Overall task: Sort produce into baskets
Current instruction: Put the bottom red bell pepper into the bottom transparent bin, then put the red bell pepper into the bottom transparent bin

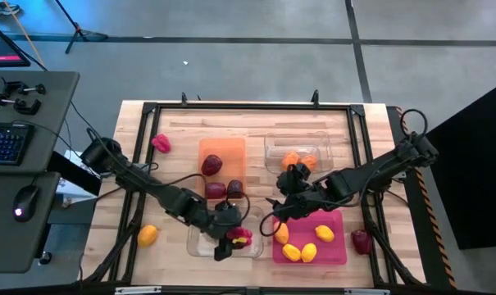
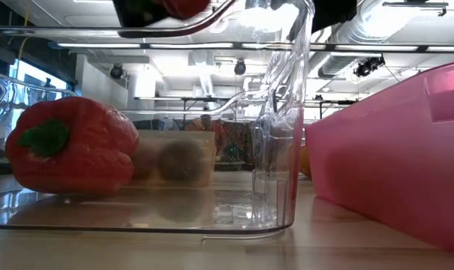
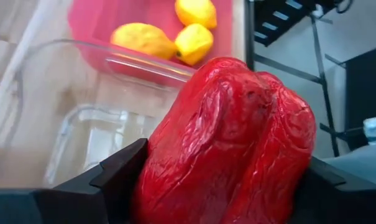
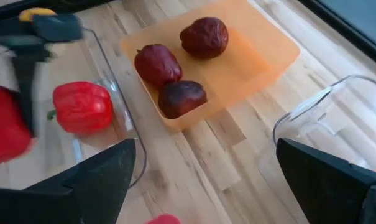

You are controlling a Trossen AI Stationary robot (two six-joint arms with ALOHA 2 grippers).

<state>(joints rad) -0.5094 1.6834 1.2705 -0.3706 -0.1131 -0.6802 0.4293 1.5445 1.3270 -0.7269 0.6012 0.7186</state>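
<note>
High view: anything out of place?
Three pieces lie loose on the table: a pink pepper far left, a yellow fruit near left, a maroon one right of the pink basket. Left gripper holds a red pepper over a clear basket; right gripper waits beside it.

Overhead and low views share the clear tray (image 1: 200, 243).

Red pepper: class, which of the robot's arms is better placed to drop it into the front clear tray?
Left. The left hand holds the red pepper above the clear tray. The right hand is open and empty beside the orange tray.
</note>
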